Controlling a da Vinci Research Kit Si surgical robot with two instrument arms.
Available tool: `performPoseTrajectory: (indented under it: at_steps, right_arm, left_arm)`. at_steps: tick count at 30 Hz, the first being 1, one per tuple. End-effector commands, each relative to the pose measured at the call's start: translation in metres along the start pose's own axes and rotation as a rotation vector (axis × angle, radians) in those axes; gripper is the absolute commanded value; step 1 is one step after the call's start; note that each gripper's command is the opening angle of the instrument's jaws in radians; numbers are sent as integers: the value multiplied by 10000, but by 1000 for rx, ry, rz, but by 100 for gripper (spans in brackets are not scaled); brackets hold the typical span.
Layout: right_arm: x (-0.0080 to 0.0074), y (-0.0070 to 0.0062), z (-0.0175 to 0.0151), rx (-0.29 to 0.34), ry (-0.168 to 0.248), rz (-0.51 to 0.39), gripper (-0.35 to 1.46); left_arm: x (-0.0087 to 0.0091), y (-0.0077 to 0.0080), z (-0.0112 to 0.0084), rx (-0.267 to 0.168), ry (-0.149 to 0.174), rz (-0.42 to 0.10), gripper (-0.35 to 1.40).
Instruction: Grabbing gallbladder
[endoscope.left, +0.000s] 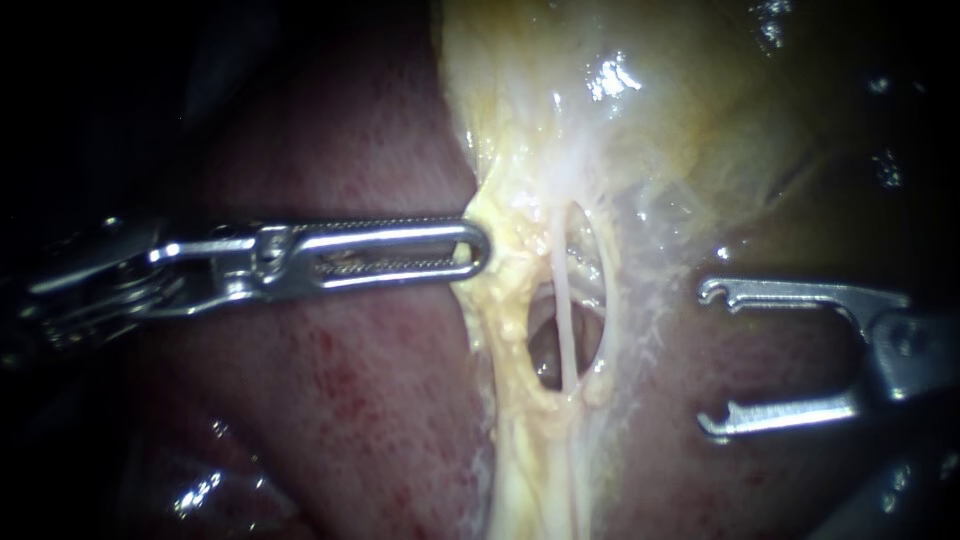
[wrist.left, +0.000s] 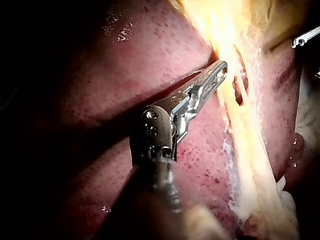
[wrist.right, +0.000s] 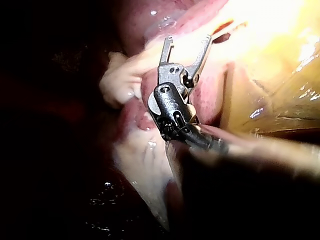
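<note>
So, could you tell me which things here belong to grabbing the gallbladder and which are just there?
In the job:
gallbladder
left instrument, its tip at the gallbladder's edge

Just there:
liver
tube, thin and pale, crossing the gap in the tissue
right instrument, off to one side of the gallbladder

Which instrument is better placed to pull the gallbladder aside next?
Left, probably. The left instrument has its jaws closed on the gallbladder at its yellow edge, beside the tube. The right instrument hangs with its jaws open, apart from that tissue.
</note>
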Motion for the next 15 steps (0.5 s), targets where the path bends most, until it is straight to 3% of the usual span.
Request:
performPoseTrajectory:
  at_steps: [1,15]
  right_arm:
    - [0,0,0,0,0,0,57]
    - [0,0,0,0,0,0,57]
  left_arm:
    - [1,1,1,-2,1,0,-35]
    - [2,2,2,1,3,0,-35]
